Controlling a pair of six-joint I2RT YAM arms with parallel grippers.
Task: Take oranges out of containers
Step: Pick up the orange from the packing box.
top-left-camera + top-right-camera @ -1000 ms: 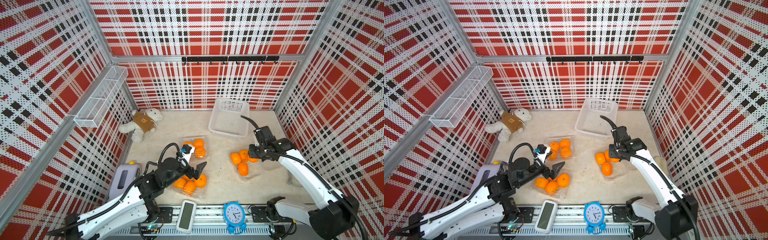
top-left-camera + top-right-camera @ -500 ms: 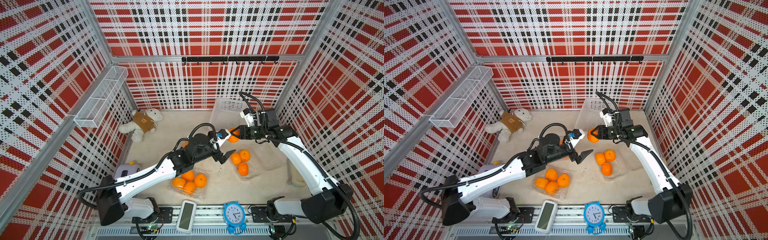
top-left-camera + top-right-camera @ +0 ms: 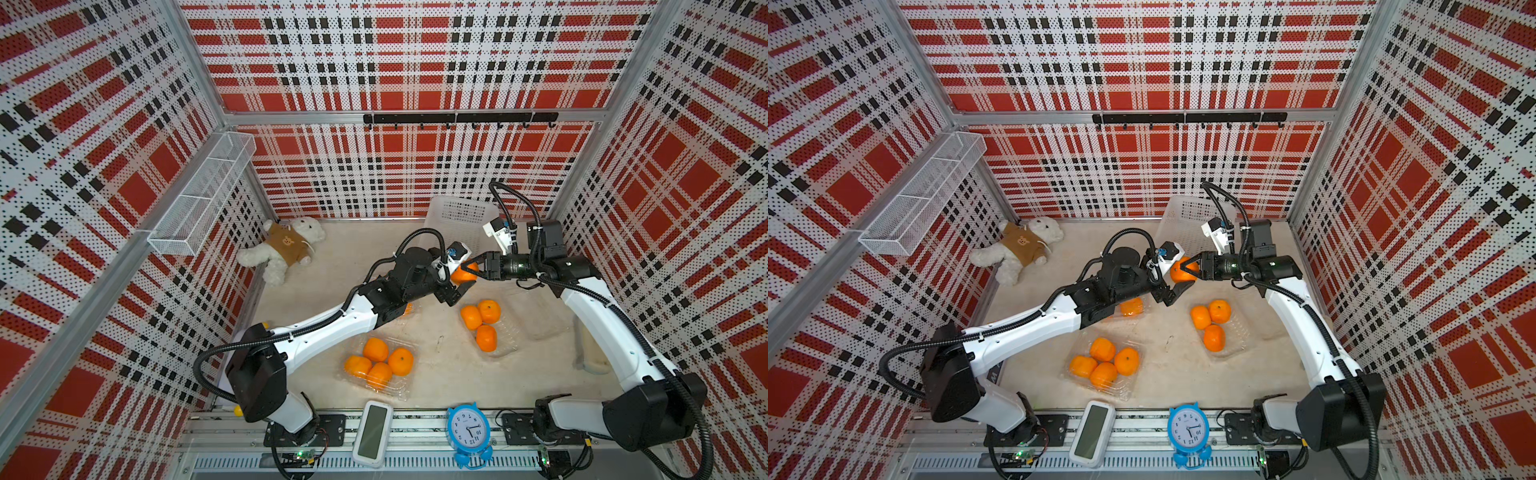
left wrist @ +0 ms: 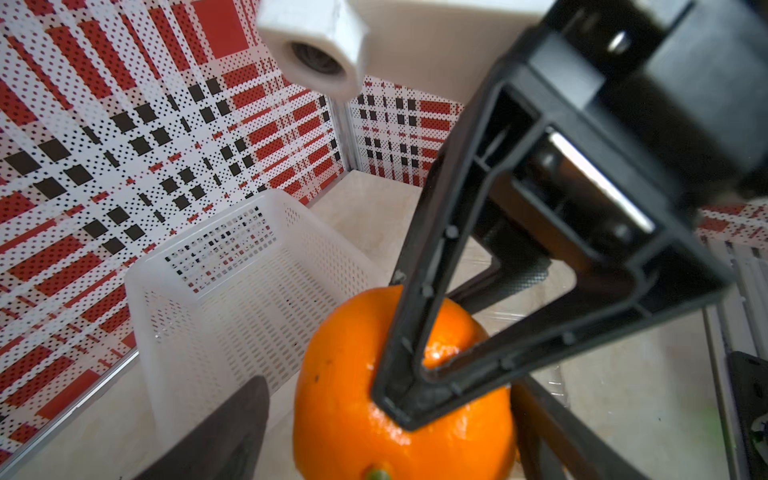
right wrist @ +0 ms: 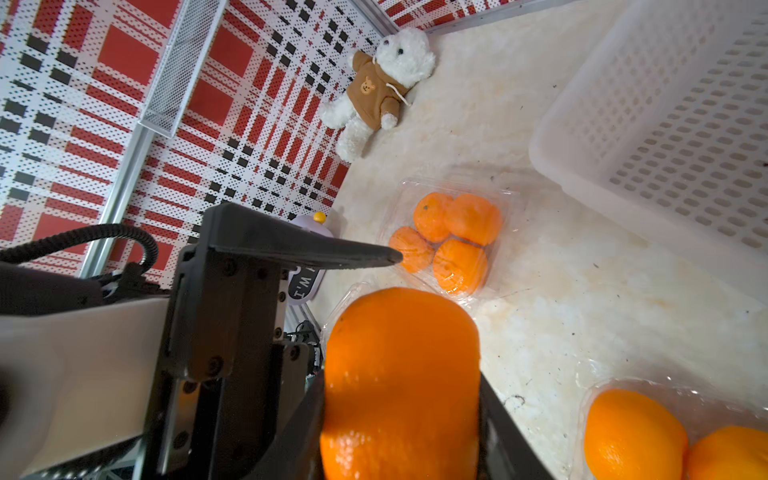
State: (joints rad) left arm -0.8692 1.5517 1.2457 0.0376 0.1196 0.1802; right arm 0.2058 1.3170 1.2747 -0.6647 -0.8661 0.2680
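Observation:
My right gripper point(image 3: 471, 271) point(image 5: 399, 415) is shut on an orange point(image 3: 464, 273) point(image 3: 1180, 270) point(image 5: 401, 374), held above the table in front of the white basket. My left gripper point(image 3: 460, 277) point(image 4: 374, 436) is open, its jaws either side of that same orange point(image 4: 353, 415); a gap shows beside one finger point(image 4: 216, 432). In both top views three oranges point(image 3: 482, 322) lie in the right container point(image 3: 509, 345), and the front container point(image 3: 400, 390) holds several oranges point(image 3: 378, 363). The right wrist view shows a third container point(image 5: 505, 195) with several oranges point(image 5: 451, 241); my left arm mostly hides it in both top views.
A white perforated basket point(image 3: 461, 218) stands at the back. A teddy bear point(image 3: 286, 249) lies at the back left under a wire shelf point(image 3: 199, 208). A blue clock point(image 3: 469, 432) and a white timer point(image 3: 372, 432) sit on the front rail. A clear lid point(image 3: 538, 318) lies right.
My right gripper lifted an orange from the right container up toward the back centre. My left arm swung from the front container to it, its open jaws now round the orange.

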